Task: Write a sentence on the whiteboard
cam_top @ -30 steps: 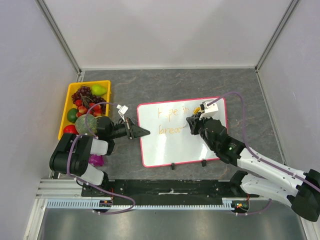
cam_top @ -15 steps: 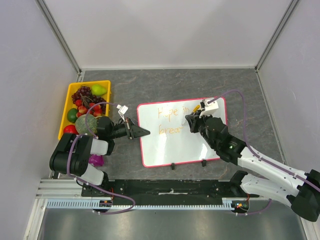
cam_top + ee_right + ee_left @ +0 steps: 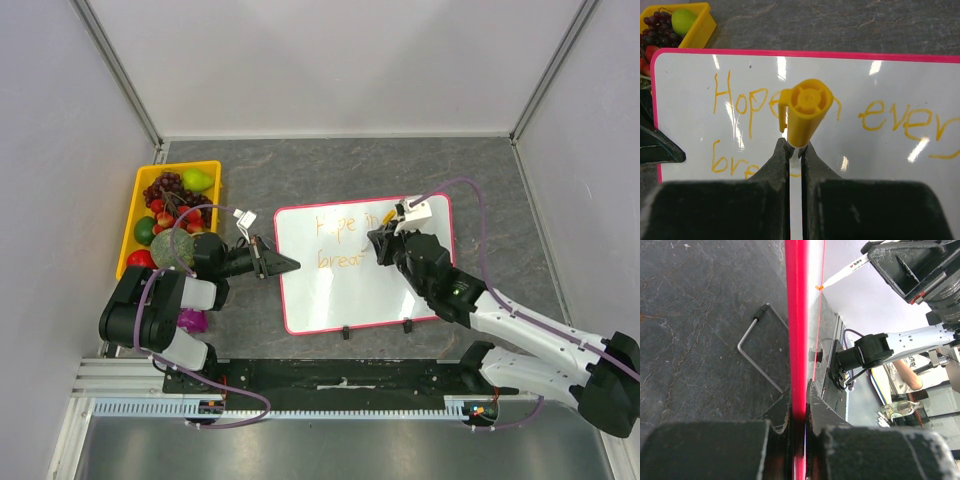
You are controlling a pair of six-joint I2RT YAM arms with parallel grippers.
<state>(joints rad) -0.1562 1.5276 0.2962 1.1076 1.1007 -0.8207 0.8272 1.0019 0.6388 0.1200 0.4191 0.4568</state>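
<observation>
The whiteboard [image 3: 345, 295] stands propped at a slant on the dark table, pink-framed, with two black feet on its near edge. The orange sentence [image 3: 343, 226] reads "Hope in ever" above "brea"; the right wrist view shows it too [image 3: 740, 102]. My left gripper [image 3: 290, 264] is shut on the board's left pink edge [image 3: 797, 315]. My right gripper [image 3: 380, 244] is shut on a marker with a yellow cap [image 3: 805, 112], held upright over the board's middle by the second line. The marker's tip is hidden in the right wrist view. It also shows in the left wrist view [image 3: 846, 273].
A yellow tray [image 3: 178, 165] full of fruit stands at the left of the board, behind my left arm. A purple object [image 3: 192, 321] lies by the left arm's base. Grey walls close in the table at the back and sides.
My right gripper has shifted slightly left over the board with the marker in it. The left arm and the board have not moved.
</observation>
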